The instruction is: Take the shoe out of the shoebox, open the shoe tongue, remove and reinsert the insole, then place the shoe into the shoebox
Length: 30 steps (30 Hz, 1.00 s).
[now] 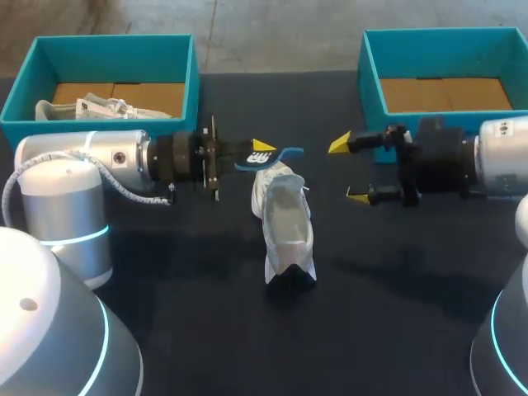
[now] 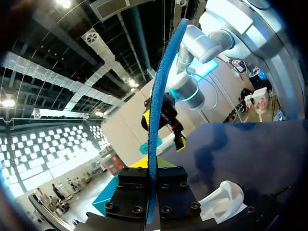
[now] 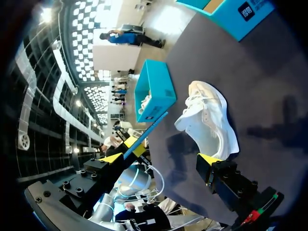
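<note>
Sitting out on the counter (image 1: 206, 330), the white shoe (image 1: 287, 227) had its blue insole (image 1: 285, 153) clamped in the left end effector (image 1: 262, 152).

The white shoe lay mid-counter, outside both boxes, one end toward the robot. The insole was pinched edge-on between the left end effector's fingers, just over the shoe's far end; whether it touched the shoe I could not tell. The right end effector (image 1: 350, 170) hung near, facing the insole, fingers spread wide and gripping nothing. At the counter's far edge stood the teal left shoebox (image 1: 183, 91), another pale shoe (image 1: 91, 107) inside, and the teal right shoebox (image 1: 371, 78), showing its brown cardboard floor.
</note>
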### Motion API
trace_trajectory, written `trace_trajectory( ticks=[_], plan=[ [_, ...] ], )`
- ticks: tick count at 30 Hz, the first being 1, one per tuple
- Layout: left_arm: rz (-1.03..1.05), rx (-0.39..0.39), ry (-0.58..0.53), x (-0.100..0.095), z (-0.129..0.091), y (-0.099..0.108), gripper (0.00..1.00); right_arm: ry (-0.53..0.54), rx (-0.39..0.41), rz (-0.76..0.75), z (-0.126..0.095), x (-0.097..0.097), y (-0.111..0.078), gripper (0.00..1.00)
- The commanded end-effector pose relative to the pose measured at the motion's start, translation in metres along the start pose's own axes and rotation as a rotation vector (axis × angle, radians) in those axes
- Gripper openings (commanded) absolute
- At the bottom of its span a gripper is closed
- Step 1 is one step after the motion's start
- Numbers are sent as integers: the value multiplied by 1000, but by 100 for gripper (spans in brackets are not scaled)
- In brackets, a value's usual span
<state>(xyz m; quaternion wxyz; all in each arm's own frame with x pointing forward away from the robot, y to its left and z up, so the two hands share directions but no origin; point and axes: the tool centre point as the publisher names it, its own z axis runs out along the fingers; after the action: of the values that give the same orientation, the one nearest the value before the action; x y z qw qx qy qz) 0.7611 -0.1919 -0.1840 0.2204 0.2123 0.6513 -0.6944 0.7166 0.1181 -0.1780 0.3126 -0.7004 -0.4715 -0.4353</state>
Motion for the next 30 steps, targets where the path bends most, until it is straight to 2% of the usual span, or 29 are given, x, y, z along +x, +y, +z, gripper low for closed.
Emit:
trace_trajectory(
  ticks=[1,20,26,30],
  plan=[
    [1,-2,-1,1,0,-1,0,-17,-4,1,3,1,-1,100],
    [1,-2,-1,1,0,-1,0,-31,-6,-19,3,1,-1,100],
    [-62,-16,21,4,-14,-19,0,-113,-11,-81,6,-7,-5,100],
    [-90,-19,31,8,-24,-30,0,-125,0,-120,9,-18,-8,100]
  ],
)
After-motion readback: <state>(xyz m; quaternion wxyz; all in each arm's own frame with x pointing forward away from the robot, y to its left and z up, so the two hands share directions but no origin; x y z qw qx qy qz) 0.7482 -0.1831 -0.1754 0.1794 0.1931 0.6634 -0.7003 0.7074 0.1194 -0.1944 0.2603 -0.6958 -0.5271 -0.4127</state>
